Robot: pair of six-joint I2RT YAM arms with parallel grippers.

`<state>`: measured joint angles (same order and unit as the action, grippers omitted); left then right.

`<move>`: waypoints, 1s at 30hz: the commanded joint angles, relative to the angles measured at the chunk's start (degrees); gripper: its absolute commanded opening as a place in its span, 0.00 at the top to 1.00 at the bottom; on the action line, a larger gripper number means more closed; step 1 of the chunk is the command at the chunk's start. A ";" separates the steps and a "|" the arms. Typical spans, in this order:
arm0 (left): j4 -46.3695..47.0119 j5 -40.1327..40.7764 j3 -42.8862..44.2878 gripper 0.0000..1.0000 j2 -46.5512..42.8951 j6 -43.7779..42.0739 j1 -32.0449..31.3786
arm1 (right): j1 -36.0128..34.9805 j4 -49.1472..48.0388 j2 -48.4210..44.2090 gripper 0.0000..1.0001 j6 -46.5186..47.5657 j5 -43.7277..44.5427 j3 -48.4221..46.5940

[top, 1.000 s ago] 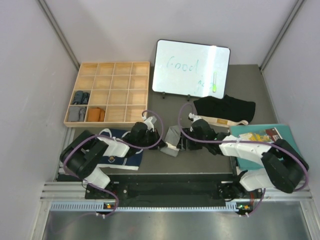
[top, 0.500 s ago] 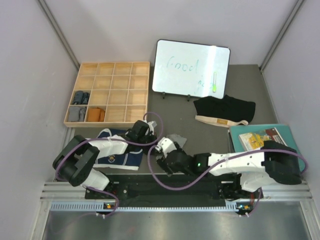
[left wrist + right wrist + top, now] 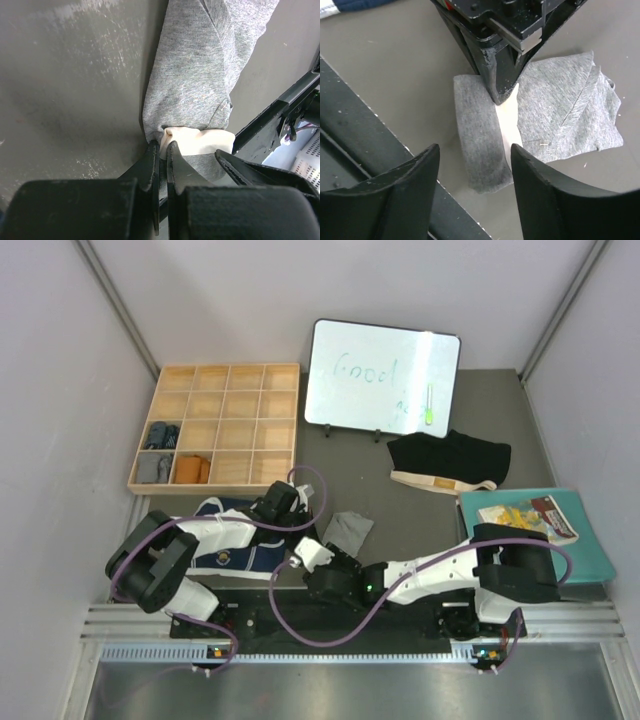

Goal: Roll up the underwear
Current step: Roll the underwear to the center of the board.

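the left claw (image 3: 161, 150) is clenched on the cream waistband of the grey briefs (image 3: 195, 75). its two black fingers stand pressed together with only a sliver of the band between them. most of that waistband is buried in the fold, so just a short, smooth, pale bulge shows beside the fingers. the rest of the cloth is a soft, heathered knit, doubled over into a thick roll at the pinched end and fanning out flat beyond it.

the right claw (image 3: 475, 150) is released. its curved black fingers are spread wide, one on each side of the rolled end, and whether they touch the cloth is hard to make out. from its wrist the left claw (image 3: 502, 95) comes in from 12 o'clock as a dark wedge.

from above, both claw tips are lost under the right wrist. the grey briefs (image 3: 348, 530) lie near the surface's (image 3: 350, 470) 6 o'clock edge. the navy briefs (image 3: 235, 545) sit at their 9 o'clock, largely covered by the left arm, with white trim showing. the black briefs (image 3: 450, 455), with their beige band, lie crumpled at 2 o'clock.

a wooden grid tray (image 3: 225, 390) at 10 o'clock holds small grey and orange bundles. a glossy whiteboard (image 3: 380, 375) leans at 12 o'clock with faint writing. a teal book (image 3: 585, 545) at 3 o'clock is partly hidden by the right arm.
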<state>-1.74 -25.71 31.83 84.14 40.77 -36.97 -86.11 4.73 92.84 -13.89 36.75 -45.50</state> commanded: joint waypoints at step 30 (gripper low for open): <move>-6.36 13.41 -2.21 0.41 -21.02 -0.78 0.14 | 15.08 -9.04 -8.02 1.00 -2.01 -39.19 7.97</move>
<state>-10.13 -16.10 30.28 67.42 40.77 -36.93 -74.56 -2.57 86.43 -12.91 13.06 -38.57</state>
